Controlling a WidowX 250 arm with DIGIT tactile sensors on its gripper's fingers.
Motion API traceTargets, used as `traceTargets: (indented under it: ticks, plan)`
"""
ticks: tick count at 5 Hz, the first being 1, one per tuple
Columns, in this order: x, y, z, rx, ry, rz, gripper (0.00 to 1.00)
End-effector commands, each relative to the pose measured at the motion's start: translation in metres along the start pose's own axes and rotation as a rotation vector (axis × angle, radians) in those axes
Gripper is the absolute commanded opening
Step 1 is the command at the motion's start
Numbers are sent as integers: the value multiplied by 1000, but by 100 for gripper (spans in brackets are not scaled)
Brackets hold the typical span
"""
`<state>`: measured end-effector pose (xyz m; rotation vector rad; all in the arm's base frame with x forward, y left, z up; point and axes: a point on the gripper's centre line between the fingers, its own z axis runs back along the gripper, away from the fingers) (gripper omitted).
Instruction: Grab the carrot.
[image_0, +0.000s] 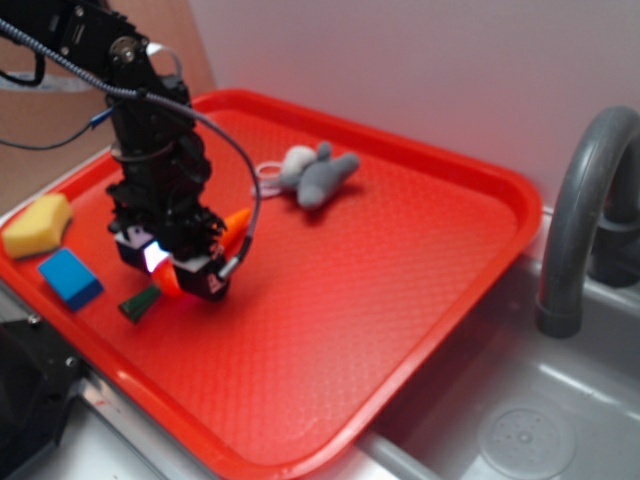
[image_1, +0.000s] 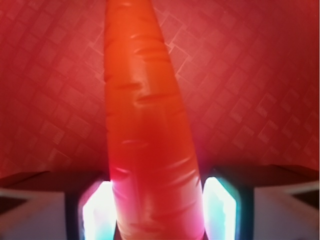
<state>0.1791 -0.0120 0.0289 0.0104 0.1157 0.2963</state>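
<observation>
Carrot (image_1: 150, 130) between hand (image_0: 183, 272) fingers.

A red plastic tray (image_0: 430, 260) carries a grey plush bunny (image_0: 315, 175) at twelve o'clock, a carrot (image_0: 235, 225), a blue block (image_0: 70, 278) and a yellow sponge (image_0: 38, 225) at nine.

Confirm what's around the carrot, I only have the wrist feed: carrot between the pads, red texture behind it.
Observer: The gripper is down on a red tray, straddling the carrot partway along its length.
Operator: Which end is the stub?
Observer: The dark green stub points toward the tray's near-left edge, beside a blue block.
Operator: Anything else close?
Observer: A yellow sponge sits at the left rim; a grey plush toy lies farther back, clear of the gripper.
</observation>
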Motion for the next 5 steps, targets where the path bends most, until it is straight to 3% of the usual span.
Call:
traceTargets:
  ticks: [1, 2, 3, 4, 5]
  plan:
    - [10, 11, 59, 53, -72, 9, 0]
    - [13, 25, 110, -31, -135, -33, 0]
    - [5, 18, 159, -70, -172, -243, 0]
    - [-20, 2, 186, -11, -208, -317, 0]
    - [-23, -6, 181, -19, -161, -341, 0]
